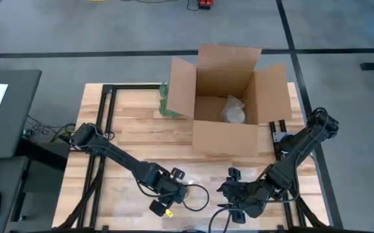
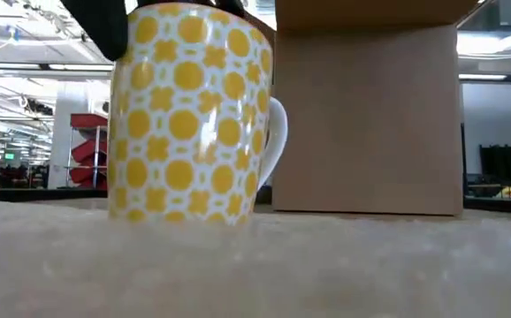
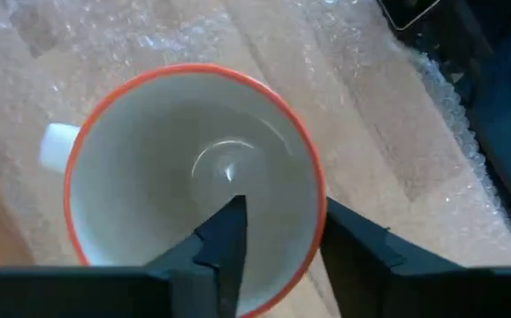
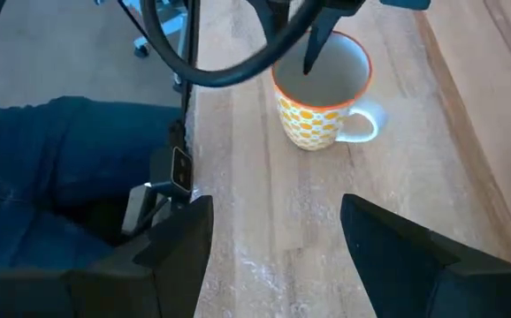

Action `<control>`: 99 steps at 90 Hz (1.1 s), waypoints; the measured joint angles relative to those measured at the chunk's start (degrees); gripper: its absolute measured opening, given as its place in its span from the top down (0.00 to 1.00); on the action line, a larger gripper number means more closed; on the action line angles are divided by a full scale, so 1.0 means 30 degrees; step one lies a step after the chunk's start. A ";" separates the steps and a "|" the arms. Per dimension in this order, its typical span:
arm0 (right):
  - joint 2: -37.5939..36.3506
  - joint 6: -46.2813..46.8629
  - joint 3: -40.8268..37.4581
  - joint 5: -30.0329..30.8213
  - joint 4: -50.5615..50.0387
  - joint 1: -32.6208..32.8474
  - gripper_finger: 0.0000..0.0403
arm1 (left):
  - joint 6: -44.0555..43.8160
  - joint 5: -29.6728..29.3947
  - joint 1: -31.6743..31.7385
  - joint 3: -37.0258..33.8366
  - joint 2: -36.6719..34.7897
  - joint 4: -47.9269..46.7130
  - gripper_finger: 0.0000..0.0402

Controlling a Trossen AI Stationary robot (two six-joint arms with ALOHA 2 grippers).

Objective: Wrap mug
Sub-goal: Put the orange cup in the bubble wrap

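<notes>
Wooden boards make up the worktop [image 1: 135, 129], and a clear sheet of bubble wrap [image 3: 149, 35] lies over its near part. At the far side stands an open cardboard box [image 1: 229, 103] with a crumpled bit of wrap inside it and something green [image 1: 165, 102] just beside it.

The mug [image 4: 322, 88] is white with yellow dots and an orange rim. It stands upright on the bubble wrap, in front of the box and well apart from it.

The left gripper [image 3: 278, 243] is at the mug. One finger is inside the cup and the other is outside, so the rim sits between them. It is open around the mug's wall.

The right gripper [image 4: 278, 234] waits near the mug, low over the wrap. Its fingers are spread wide and hold nothing.

I think the job has only just begun. The mug is set on the wrap, but no wrap covers it yet. The sheet is flat. Folding it up and around the mug is what is left to do.
</notes>
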 joint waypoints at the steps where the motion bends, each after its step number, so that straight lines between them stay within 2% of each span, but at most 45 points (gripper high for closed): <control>1: 0.0000 0.0010 -0.0057 0.0000 0.0000 0.0000 0.41 | -0.0064 -0.0001 0.0000 0.0000 -0.0042 -0.0137 0.65; 19: 0.0000 0.0440 -0.1427 -0.0029 0.0298 -0.0449 0.41 | -0.2545 -0.0057 -0.0265 0.0007 -0.1373 -0.3141 0.61; 38: 0.0007 0.0523 -0.2739 -0.0047 0.1659 -0.1039 0.41 | -0.5622 -0.0237 -0.1387 0.0007 -0.2602 -0.5888 0.64; 49: 0.0008 -0.1081 -0.3680 -0.0088 0.4206 -0.1341 0.41 | -0.7207 -0.0673 -0.2095 -0.0454 -0.2629 -0.6464 0.67; 68: 0.0939 -0.4369 -0.3853 -0.1195 0.7484 -0.2667 0.41 | -1.0044 -0.0679 -0.3042 -0.4051 -0.2622 -0.4970 0.71; 78: 0.2154 -0.5829 -0.3836 -0.2869 0.9318 -0.3895 0.41 | -1.1244 -0.1452 -0.3039 -0.6413 -0.2616 -0.3511 0.74; 99: 0.4112 -0.6673 -0.3034 -0.3259 0.8088 -0.5982 0.41 | -1.1408 -0.3782 -0.2175 -1.0228 -0.2686 -0.0900 0.80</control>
